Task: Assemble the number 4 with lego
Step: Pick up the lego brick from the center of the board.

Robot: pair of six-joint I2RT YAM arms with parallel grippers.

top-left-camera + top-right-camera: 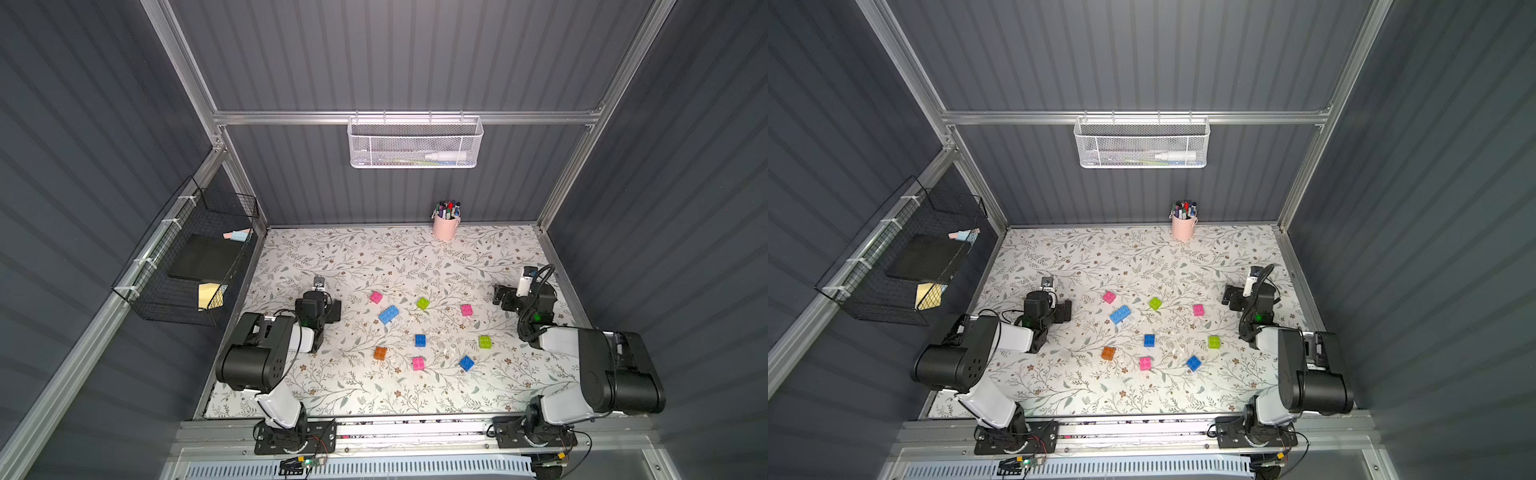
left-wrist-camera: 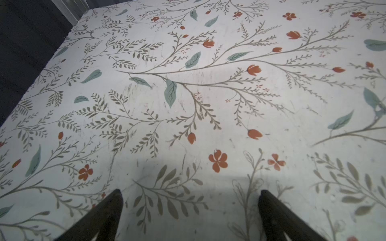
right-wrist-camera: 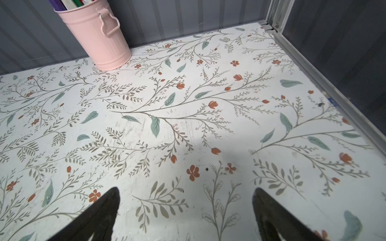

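You are looking down on a bench (image 1: 332, 395) covered in a pale sheet printed with leafy twigs and small rust-red flowers, boxed in by dark grey ribbed walls and aluminium rails. A white mesh basket (image 1: 414, 143) hangs on the back rail; what lies in it is too small to make out, perhaps a white bottle. A black wire basket (image 1: 224, 210) hangs on the left wall, and a pink pen cup (image 1: 445, 228) stands at the bench's back edge. Nine lego bricks (image 1: 420, 340) lie studs-up and apart in the middle of the bench, between the two arms, none joined. The long blue brick (image 1: 389, 314) lies slantwise, its long axis running from near left to far right, near a pink brick (image 1: 376, 296). The left tool (image 2: 190, 192) and the right tool (image 3: 186, 189) each sit low over bare bench with fingers spread wide, holding nothing
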